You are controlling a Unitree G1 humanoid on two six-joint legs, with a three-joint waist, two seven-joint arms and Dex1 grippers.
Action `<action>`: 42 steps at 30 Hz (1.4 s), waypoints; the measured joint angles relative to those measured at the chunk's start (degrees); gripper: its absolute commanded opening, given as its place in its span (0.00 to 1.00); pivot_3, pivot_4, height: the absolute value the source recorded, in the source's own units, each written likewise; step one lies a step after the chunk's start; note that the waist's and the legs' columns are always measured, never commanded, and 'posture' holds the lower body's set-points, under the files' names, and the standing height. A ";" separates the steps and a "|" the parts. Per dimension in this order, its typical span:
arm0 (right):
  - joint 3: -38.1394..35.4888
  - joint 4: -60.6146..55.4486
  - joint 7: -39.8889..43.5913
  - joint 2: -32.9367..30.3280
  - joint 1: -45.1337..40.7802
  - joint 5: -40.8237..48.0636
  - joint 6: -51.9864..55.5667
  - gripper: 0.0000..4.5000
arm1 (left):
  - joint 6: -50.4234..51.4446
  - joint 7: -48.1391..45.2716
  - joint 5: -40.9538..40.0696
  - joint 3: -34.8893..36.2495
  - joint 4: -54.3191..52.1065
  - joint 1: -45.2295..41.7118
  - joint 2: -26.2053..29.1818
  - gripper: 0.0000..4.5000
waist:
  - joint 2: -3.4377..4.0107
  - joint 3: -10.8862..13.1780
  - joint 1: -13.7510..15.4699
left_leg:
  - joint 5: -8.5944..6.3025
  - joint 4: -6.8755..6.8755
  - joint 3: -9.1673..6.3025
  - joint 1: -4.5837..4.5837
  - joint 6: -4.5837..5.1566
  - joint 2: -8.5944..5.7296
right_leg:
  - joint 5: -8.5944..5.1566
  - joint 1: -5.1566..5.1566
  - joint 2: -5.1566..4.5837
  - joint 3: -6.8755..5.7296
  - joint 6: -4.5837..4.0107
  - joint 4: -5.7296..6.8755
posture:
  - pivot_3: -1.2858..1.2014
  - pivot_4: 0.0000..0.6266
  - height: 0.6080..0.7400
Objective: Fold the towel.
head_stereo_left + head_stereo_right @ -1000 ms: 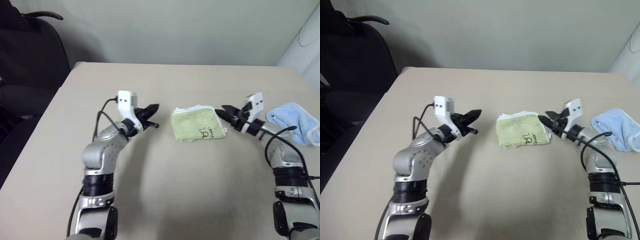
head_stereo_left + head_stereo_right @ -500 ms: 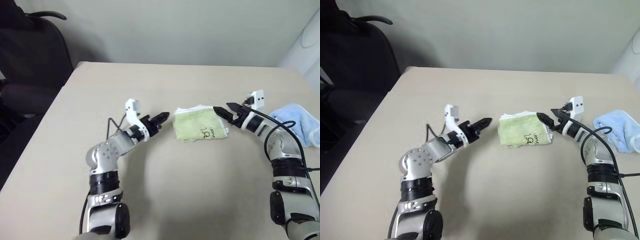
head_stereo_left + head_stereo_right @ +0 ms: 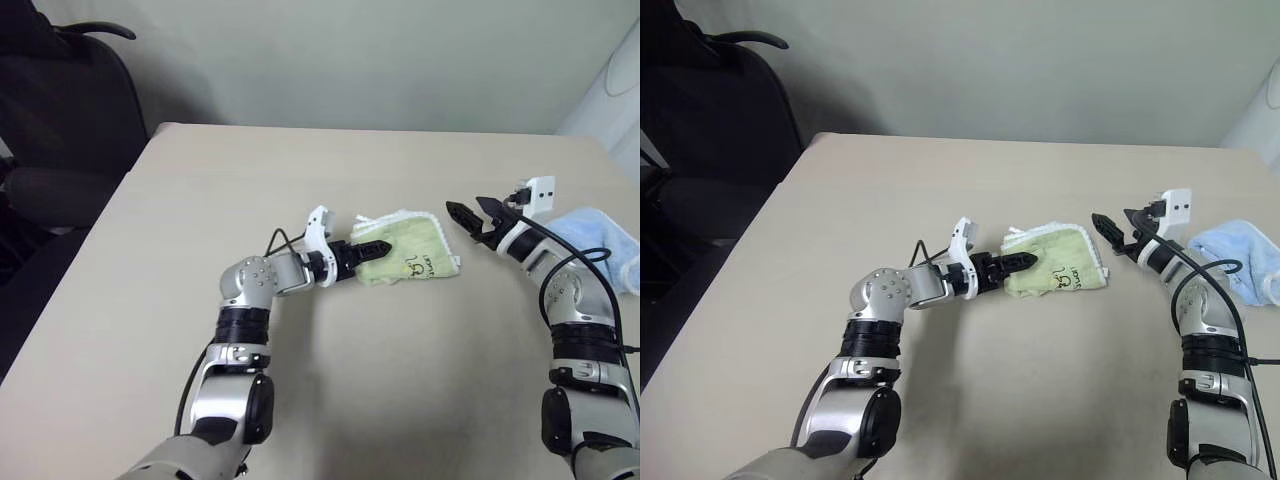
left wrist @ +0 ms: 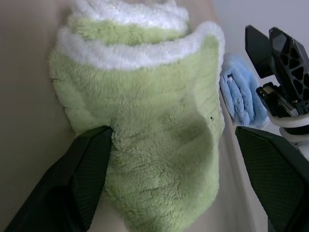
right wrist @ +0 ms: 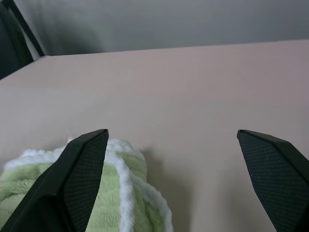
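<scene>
Two grippers open. My left gripper (image 3: 1015,265) nearer, jaws straddling towel (image 3: 1060,271) near edge; right gripper (image 3: 1118,231) just off far corner, holding nothing.

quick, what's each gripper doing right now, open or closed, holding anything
Left gripper: open, fingers straddling the towel, not gripping.
Right gripper: open, holding nothing, just off the towel.

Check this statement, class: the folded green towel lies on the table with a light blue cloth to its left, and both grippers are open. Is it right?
Not quite. The light blue cloth lies to the right of the green towel, beyond the right gripper, as the left eye view shows. The rest holds: the towel lies folded on the table, and the left gripper is open too.
</scene>
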 measured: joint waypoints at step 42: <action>0.47 0.98 -2.24 3.47 -0.05 -0.55 -3.07 1.00 | 15.23 12.06 -4.59 12.15 -9.09 3.89 -4.36 0.99 | 0.00 0.00 -0.03 | 0.04 0.10 0.05 0.05 0.08 0.00 | 0.05 0.05 0.00 0.06 0.14 0.03 | 0.52 0.24 1.00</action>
